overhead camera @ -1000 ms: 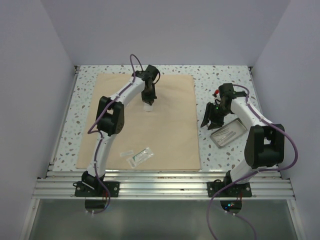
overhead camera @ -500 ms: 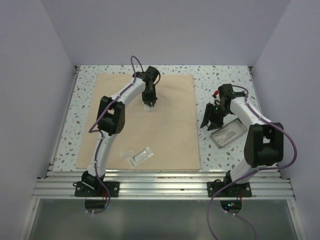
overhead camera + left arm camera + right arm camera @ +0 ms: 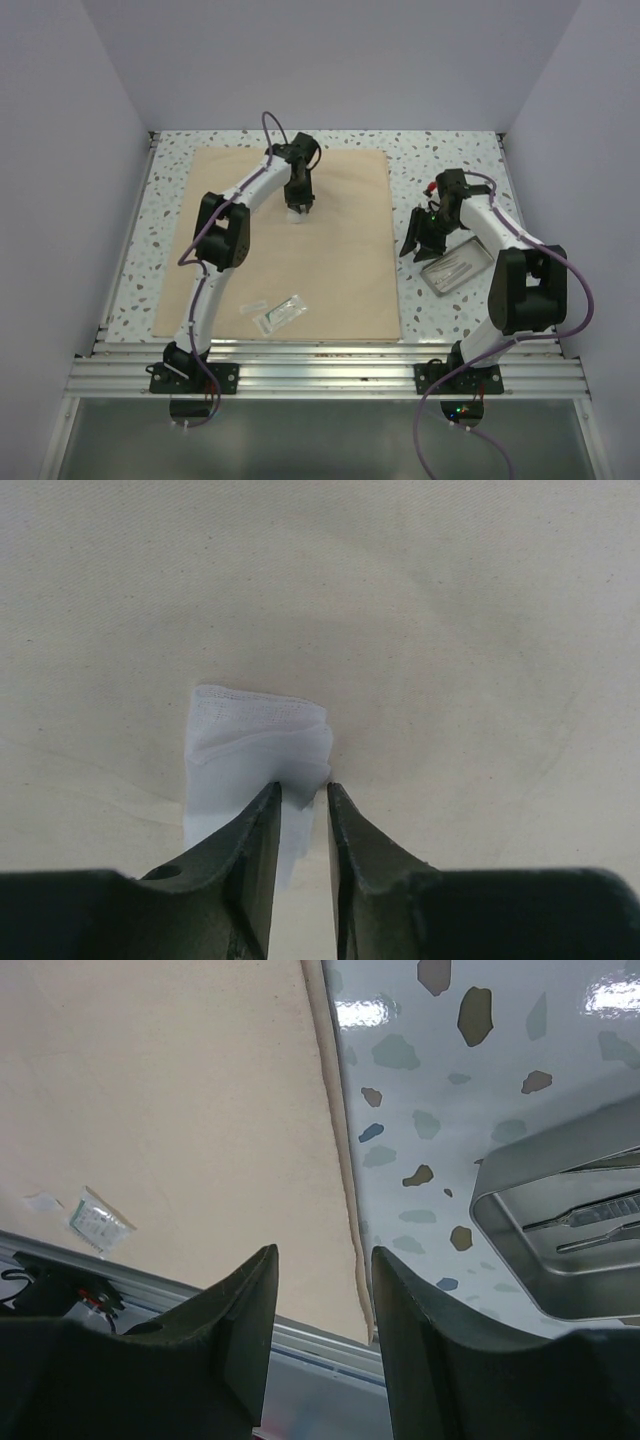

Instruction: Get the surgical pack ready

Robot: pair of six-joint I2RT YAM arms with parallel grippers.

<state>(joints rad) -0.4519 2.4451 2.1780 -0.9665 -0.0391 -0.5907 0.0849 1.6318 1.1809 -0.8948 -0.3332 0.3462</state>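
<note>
Top external | surgical pack (image 3: 330, 270) unfolded flat, centre-left | left gripper (image 3: 298, 207) opening at folded gauze (image 3: 299, 216) over its upper middle | right gripper (image 3: 420, 247) spread, beside instrument tray (image 3: 455, 268) | loading apparently early; wrapping not yet done

Robot lab, plain walls (image 3: 100, 60), aluminium rail (image 3: 320, 375)

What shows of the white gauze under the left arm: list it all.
The white gauze is a small folded square of woven-looking fabric, layers showing at its right edge. It sits over the far middle of the flat-spread tan surgical pack. The left end effector is opening at its near right edge; whether it rests on the cloth or hangs above cannot be told.
</note>
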